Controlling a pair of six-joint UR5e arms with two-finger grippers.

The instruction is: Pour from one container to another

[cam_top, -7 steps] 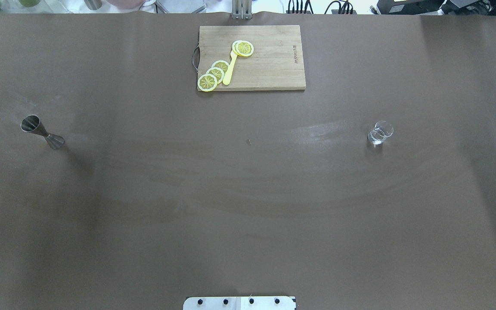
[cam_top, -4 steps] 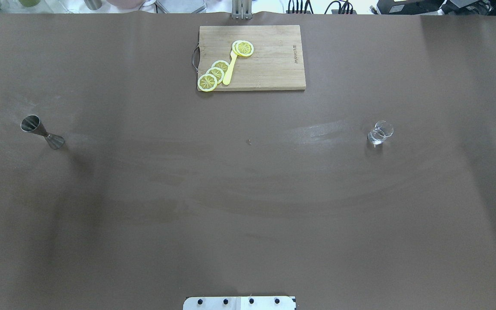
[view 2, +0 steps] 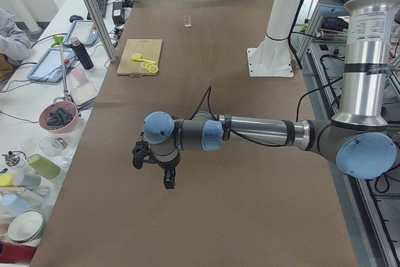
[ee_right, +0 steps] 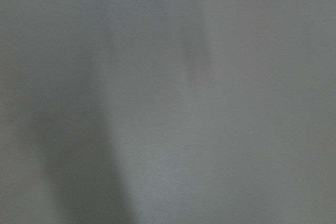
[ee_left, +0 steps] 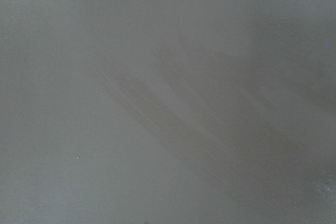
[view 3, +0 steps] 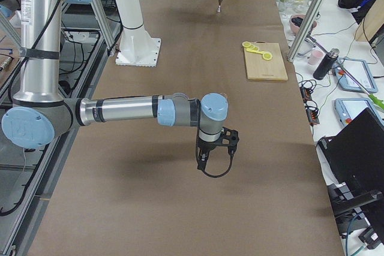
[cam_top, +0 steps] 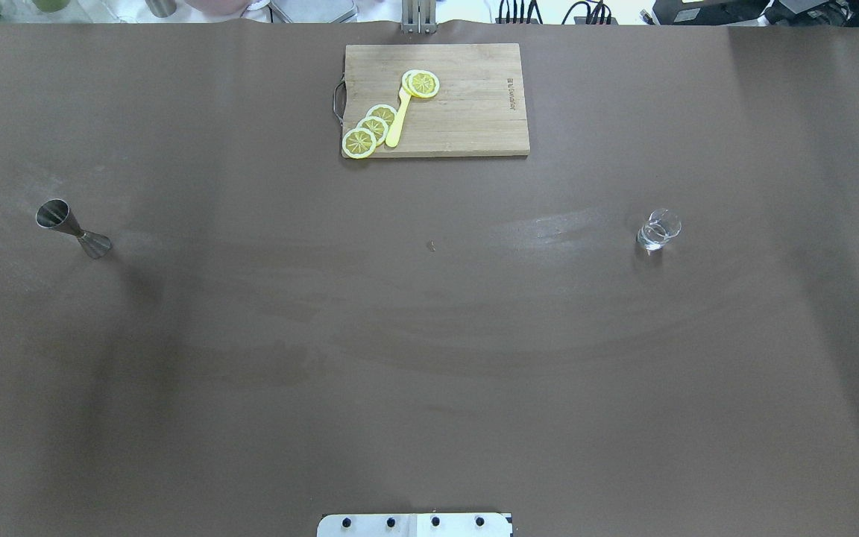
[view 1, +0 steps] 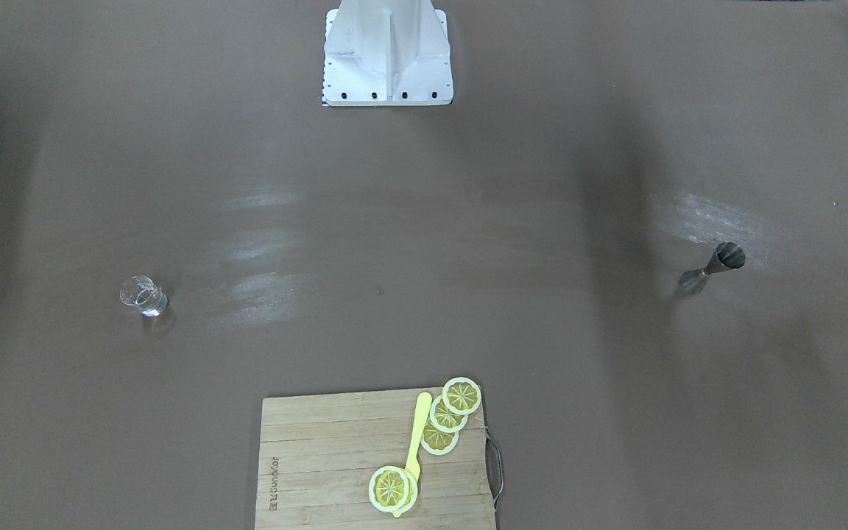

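Note:
The small clear glass cup (cam_top: 658, 229) stands upright on the table's right side, also seen in the front-facing view (view 1: 143, 296) and far off in the left side view (view 2: 187, 21). The grey metal jigger (cam_top: 71, 228) stands on the table's left side (view 1: 712, 267), far off in the right side view (view 3: 220, 5). My left gripper (view 2: 153, 172) hangs over bare table and shows only in the left side view. My right gripper (view 3: 213, 157) hangs likewise, only in the right side view. I cannot tell whether either is open or shut. Both wrist views show only brown table.
A wooden cutting board (cam_top: 467, 112) with lemon slices (cam_top: 371, 127) and a yellow utensil lies at the table's far middle. The robot's white base (view 1: 387, 55) stands at the near edge. Side benches hold bottles, bowls and tablets; a person sits there (view 2: 9, 39).
The glass cup, jigger and cutting board stand where they were. Only faint shadows on the table have shifted.

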